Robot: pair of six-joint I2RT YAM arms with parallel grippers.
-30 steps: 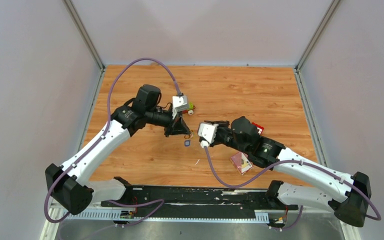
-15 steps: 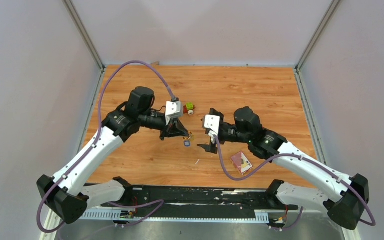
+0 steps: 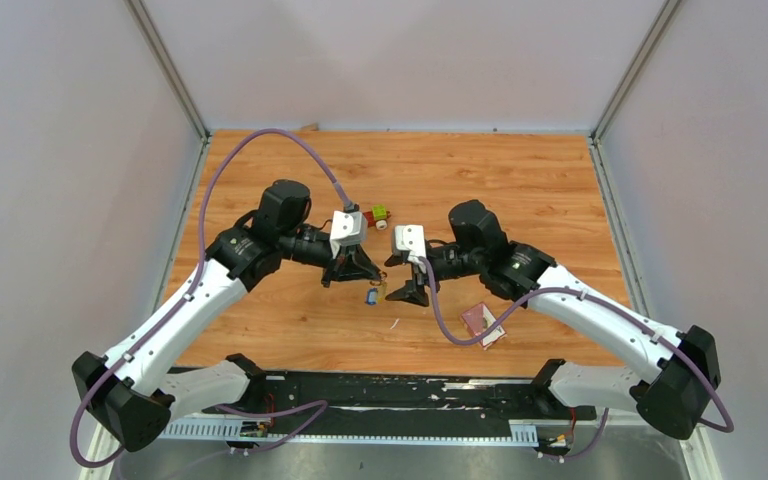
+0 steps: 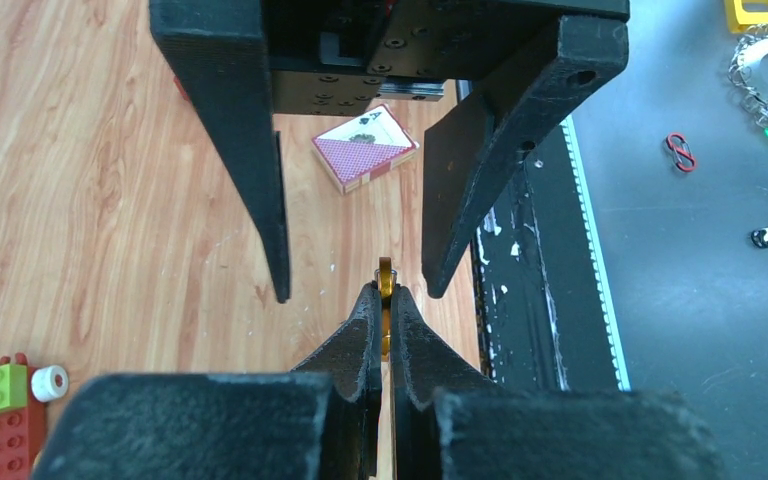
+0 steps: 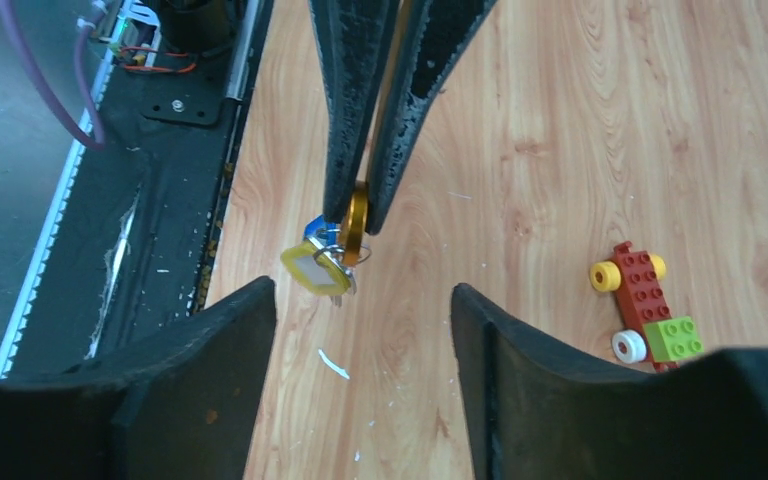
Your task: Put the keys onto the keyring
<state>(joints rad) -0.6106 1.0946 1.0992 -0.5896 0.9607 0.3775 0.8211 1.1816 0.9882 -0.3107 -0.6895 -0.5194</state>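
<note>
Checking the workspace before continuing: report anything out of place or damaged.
Small white flecks lie scattered on the table beneath the keyring held in the left gripper, like chipped debris. Nothing else stands out.

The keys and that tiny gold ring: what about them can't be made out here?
- Right wrist view: the yellow key covers most of the blue key; both hang from the keyring.
- Left wrist view: the left gripper's fingers hide both keys and most of the keyring.
- Top external view: all too small; only a blue speck, a yellow speck and the gold ring show.
</note>
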